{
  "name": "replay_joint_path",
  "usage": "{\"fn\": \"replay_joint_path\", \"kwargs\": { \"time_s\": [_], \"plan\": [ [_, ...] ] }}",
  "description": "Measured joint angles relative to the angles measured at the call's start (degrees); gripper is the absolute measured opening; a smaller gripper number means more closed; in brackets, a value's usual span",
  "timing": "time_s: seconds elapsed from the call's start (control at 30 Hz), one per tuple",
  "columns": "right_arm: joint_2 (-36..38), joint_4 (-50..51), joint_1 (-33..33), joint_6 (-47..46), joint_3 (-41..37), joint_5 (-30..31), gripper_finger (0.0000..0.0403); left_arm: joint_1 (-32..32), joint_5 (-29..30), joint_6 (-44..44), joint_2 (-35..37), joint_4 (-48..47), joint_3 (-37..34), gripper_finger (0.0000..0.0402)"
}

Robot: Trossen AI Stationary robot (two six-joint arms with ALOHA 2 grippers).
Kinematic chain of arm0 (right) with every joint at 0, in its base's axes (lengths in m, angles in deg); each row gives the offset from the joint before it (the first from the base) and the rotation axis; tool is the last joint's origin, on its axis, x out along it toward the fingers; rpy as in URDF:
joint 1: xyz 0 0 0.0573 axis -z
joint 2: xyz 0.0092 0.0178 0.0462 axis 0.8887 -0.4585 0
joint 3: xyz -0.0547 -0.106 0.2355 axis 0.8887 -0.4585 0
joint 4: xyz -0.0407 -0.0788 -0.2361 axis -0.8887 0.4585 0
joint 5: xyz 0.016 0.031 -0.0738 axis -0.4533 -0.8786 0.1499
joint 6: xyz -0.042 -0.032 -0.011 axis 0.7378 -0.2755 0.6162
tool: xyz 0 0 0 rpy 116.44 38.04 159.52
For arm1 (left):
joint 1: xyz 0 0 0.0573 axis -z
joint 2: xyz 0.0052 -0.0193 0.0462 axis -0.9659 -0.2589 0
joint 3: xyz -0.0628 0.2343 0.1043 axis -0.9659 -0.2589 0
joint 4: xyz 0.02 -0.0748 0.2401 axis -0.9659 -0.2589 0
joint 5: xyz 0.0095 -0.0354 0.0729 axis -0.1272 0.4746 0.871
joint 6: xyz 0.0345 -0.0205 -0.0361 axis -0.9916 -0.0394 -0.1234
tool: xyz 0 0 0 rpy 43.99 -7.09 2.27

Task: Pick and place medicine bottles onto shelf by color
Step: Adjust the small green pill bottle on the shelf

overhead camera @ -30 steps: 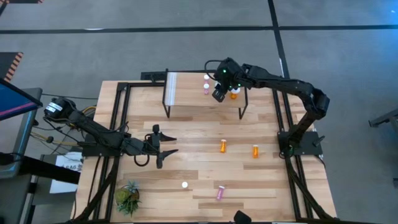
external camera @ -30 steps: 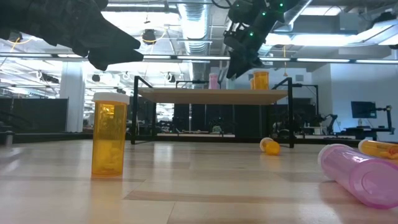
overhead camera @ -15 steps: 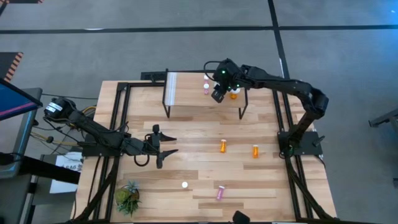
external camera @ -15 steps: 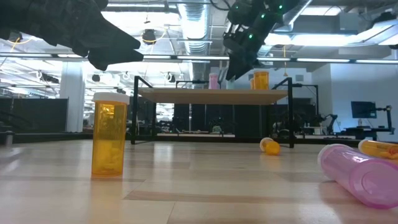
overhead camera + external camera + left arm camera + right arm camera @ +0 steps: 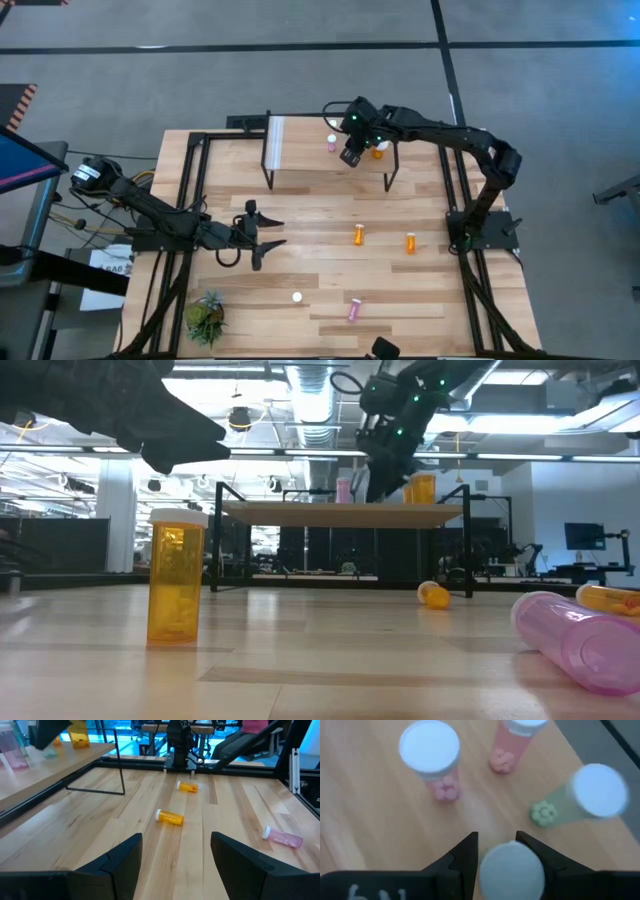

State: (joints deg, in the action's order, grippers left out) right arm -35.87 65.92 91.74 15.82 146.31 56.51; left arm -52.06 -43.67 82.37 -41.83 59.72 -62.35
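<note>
The shelf (image 5: 330,152), a light-wood board on black legs, stands at the table's far side. On it stand two pink bottles (image 5: 431,760) (image 5: 512,742), a teal one (image 5: 580,795) and two orange ones (image 5: 420,488). My right gripper (image 5: 350,155) hangs over the shelf top, shut on a small white-capped bottle (image 5: 511,870). My left gripper (image 5: 262,235) waits open over the table's left middle. Two orange bottles (image 5: 359,235) (image 5: 410,242) and a pink one (image 5: 354,310) lie on the table. A larger orange bottle (image 5: 175,575) stands upright near the front. My right gripper pinches the small bottle between its two fingers, just below the white cap (image 5: 511,867). The fingers slant down from the table's right side. The bottle stands upright in the hold; the cap hides its body, and I cannot tell whether its base touches the shelf.
A small green plant (image 5: 205,318) sits at the near left corner. Black frame rails (image 5: 190,200) run along the table's left and right edges. Bare shelf top (image 5: 300,150) lies to the left of the standing bottles.
My right gripper has sunk a little toward the shelf top with the bottle still in its fingers, tipping slightly further downward. Its fingers have kept the same gap.
</note>
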Motion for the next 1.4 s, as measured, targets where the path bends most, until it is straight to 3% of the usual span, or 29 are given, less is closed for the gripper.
{"fn": "replay_joint_path", "kwargs": {
  "time_s": [0.4, 1.4],
  "plan": [
    [0.13, 1.36, -0.89, -0.22, 4.81, -0.03, 0.0152, 0.00, -0.07, 0.26, 0.00, -0.02, 0.00, 0.0225],
    [0.09, 5.82, -0.36, -0.50, 4.81, -0.06, 0.0137, 0.00, -0.35, 0.35, 0.00, -0.02, 0.00, 0.0225]
  ]
}}
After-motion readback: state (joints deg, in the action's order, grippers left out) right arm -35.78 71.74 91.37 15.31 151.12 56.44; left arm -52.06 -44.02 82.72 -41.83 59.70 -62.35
